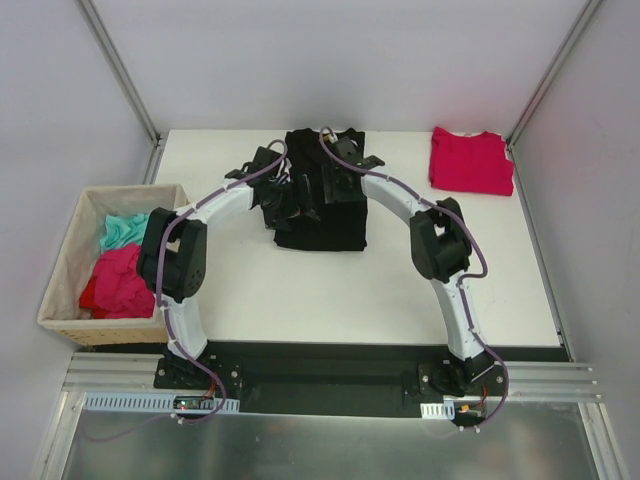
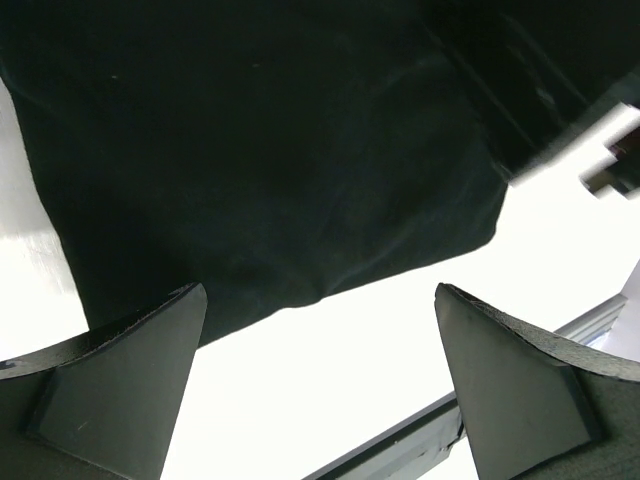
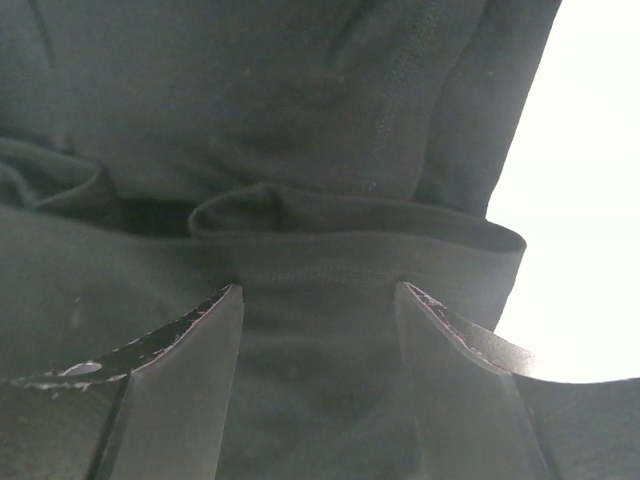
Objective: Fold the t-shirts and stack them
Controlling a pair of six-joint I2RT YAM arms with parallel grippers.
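Black t-shirt (image 1: 322, 228) lies on the counter (image 1: 350, 300) around the middle of the far edge. It is folded into a rough rectangle, with the near edge straight and the far part bunched under the two arms. The cloth is plain dark, with a stitched hem and soft folds showing in the right wrist view.

Red t-shirt (image 1: 470, 160) is at the far right corner of the counter, folded flat and square-ish, well apart from the black one.

Left end effector (image 2: 320, 295) has its fingers (image 2: 120, 380) spread wide with nothing between them. It hangs over the edge of the black t-shirt, with bare counter under it.

Right end effector (image 3: 318, 290) has its fingers (image 3: 180, 400) partway apart on the black t-shirt. Cloth fills the gap and a rolled hem fold lies across just past the tips. Cannot tell if it is pinching the cloth or just resting on it.

Tan basket (image 1: 60, 275) sits just off the counter's left edge, with a teal cloth (image 1: 125, 230) and a pink-red cloth (image 1: 115, 282) inside.
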